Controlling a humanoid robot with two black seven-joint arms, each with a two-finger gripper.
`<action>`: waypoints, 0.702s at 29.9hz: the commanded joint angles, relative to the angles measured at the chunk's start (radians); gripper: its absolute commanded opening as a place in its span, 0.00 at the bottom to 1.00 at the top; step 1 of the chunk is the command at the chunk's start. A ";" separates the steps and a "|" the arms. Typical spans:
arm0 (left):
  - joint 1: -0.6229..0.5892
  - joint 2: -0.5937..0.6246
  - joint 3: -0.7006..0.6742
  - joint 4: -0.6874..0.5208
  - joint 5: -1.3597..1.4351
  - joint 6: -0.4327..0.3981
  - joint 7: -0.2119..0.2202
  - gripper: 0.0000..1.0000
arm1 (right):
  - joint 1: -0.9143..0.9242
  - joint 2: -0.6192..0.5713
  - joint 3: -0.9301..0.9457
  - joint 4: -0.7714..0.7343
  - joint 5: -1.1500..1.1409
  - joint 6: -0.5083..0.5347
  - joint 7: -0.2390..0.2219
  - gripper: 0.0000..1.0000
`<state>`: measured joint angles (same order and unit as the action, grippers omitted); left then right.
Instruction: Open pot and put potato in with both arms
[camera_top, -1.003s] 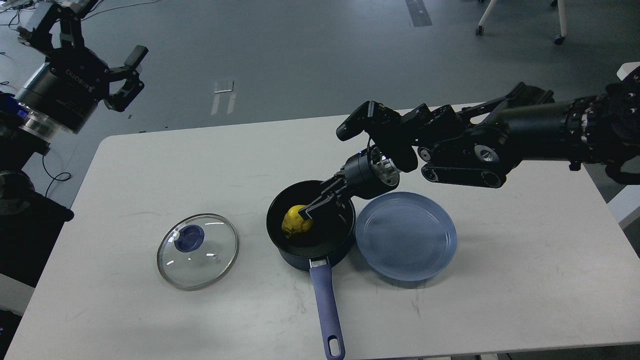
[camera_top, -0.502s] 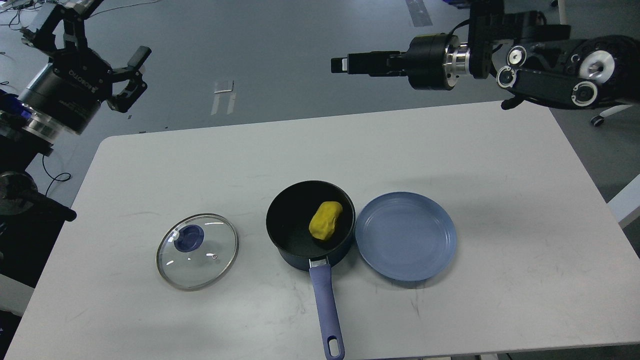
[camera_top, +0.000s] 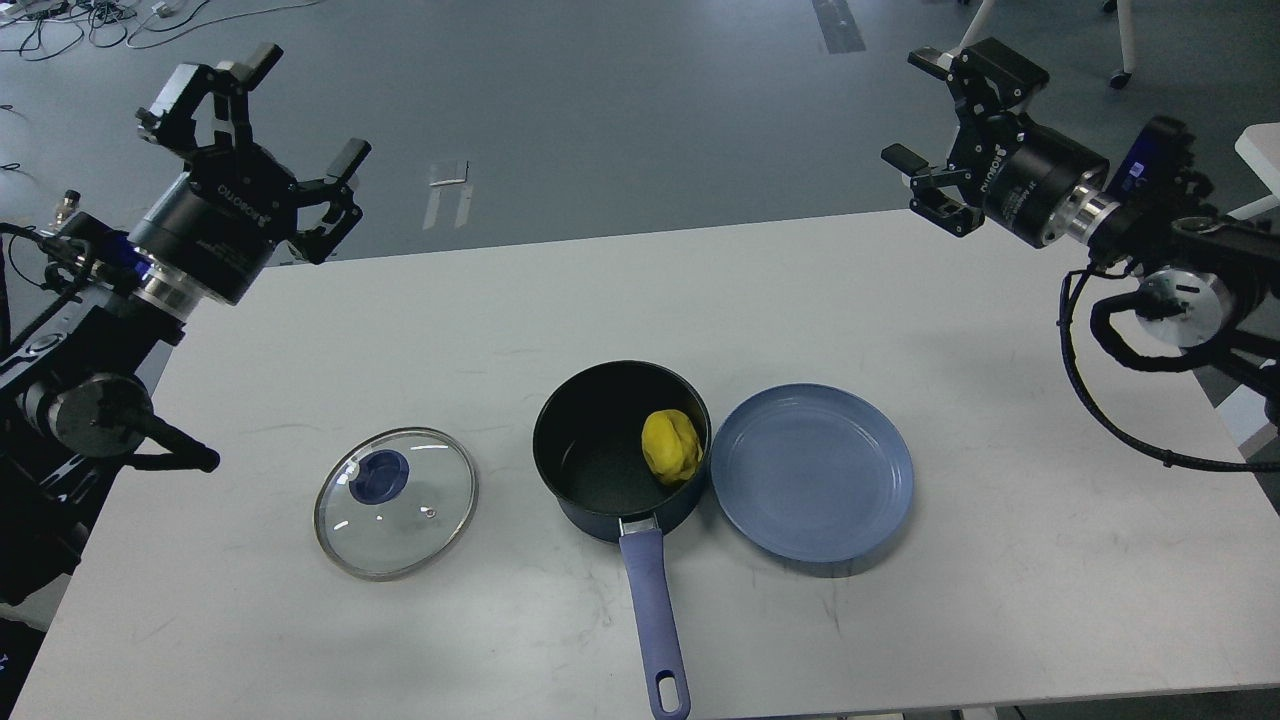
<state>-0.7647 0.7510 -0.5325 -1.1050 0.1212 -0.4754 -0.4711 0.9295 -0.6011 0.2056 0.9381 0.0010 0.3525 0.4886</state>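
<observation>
A dark blue pot (camera_top: 600, 470) with a long blue handle stands open at the table's middle front. The yellow potato (camera_top: 671, 446) lies inside it against the right wall. The glass lid (camera_top: 396, 501) with a blue knob lies flat on the table left of the pot. My left gripper (camera_top: 268, 118) is open and empty, raised above the table's far left corner. My right gripper (camera_top: 935, 115) is open and empty, raised above the table's far right edge. Both are far from the pot.
An empty blue plate (camera_top: 811, 470) sits on the white table (camera_top: 1000, 420), touching the pot's right side. Grey floor with chair legs and cables lies beyond the far edge.
My right gripper let go of the potato in the pot and pulled back up to the far right. The potato rolled to the pot's right wall. My left arm shifted slightly right.
</observation>
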 joint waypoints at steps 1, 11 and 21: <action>0.027 -0.033 -0.001 0.013 0.003 0.000 0.002 0.98 | -0.107 0.004 0.087 -0.009 0.019 0.065 0.000 0.96; 0.134 -0.102 0.000 0.071 0.018 -0.013 0.009 0.98 | -0.273 0.010 0.132 -0.047 0.019 0.136 0.000 1.00; 0.165 -0.117 0.000 0.080 0.018 -0.013 0.015 0.98 | -0.294 0.030 0.132 -0.048 0.019 0.136 0.000 1.00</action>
<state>-0.6023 0.6353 -0.5323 -1.0247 0.1397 -0.4889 -0.4545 0.6375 -0.5718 0.3372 0.8903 0.0200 0.4887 0.4886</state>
